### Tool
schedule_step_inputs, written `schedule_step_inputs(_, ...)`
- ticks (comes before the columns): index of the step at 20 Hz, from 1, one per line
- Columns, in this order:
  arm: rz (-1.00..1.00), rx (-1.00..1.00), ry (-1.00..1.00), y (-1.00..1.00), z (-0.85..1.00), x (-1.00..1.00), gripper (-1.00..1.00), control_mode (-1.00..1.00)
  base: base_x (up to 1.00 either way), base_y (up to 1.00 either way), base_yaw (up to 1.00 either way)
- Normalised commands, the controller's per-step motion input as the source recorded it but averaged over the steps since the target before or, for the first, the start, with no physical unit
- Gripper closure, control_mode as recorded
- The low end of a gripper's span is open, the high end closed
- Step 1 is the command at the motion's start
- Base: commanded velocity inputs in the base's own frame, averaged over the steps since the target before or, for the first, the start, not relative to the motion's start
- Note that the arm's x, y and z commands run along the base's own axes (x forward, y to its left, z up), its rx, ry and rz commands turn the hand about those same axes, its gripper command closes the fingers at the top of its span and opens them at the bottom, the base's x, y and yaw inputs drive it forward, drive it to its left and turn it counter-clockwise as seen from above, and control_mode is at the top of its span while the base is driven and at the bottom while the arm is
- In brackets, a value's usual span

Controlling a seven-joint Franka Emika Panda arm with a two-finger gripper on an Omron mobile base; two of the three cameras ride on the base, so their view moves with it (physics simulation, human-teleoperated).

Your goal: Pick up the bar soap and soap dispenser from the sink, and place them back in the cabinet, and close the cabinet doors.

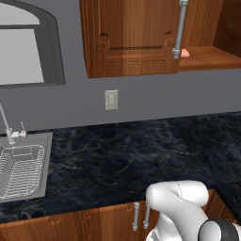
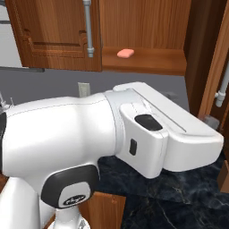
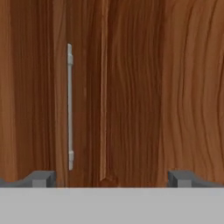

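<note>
At the far left, one grey sink [image 1: 26,169] sits sunk into the dark marbled surface [image 1: 141,150], with one wire rack inside it and one curved silver faucet [image 1: 6,124] at its back edge. I cannot spot the soap dispenser in the part of the basin I can see. Above, one arched grey window [image 1: 26,44] hangs on the wall, and one pale switch plate [image 1: 111,100] is further right.

Moving right, the cabinet [image 2: 147,27] stands open. One left door [image 1: 132,37] is shut, its one long silver bar handle [image 1: 180,28] running down its edge; one right door [image 2: 219,76] shows at the edge of the right base view, standing open. On the inner shelf [image 2: 147,60] lies one bar soap [image 2: 125,53], flat and salmon-orange, near the front edge, just beside the left door's handle.

Below the surface, two short silver handles [image 1: 141,215] sit side by side on the lower cupboards.

The gripper [image 3: 111,179] faces a reddish-brown wood panel carrying one vertical silver handle [image 3: 70,107]. Its jaws are spread wide with nothing between them.
</note>
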Motion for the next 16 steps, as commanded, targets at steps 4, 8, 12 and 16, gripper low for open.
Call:
schedule_step_inputs(4,0.04,0.0,-0.01,-0.21,-0.13,0.21,-1.0,-1.0,0.0,0.0,0.0)
schedule_step_inputs(8,0.03,0.06,-0.01,-0.1,-0.19,0.23,-1.0,-1.0,0.0,0.0,0.0)
schedule_step_inputs(12,0.03,0.1,-0.03,-0.01,-0.13,0.25,-1.0,-1.0,0.0,0.0,0.0)
schedule_step_inputs(16,0.05,0.1,-0.05,-0.07,-0.08,0.31,-1.0,-1.0,0.0,0.0,0.0)
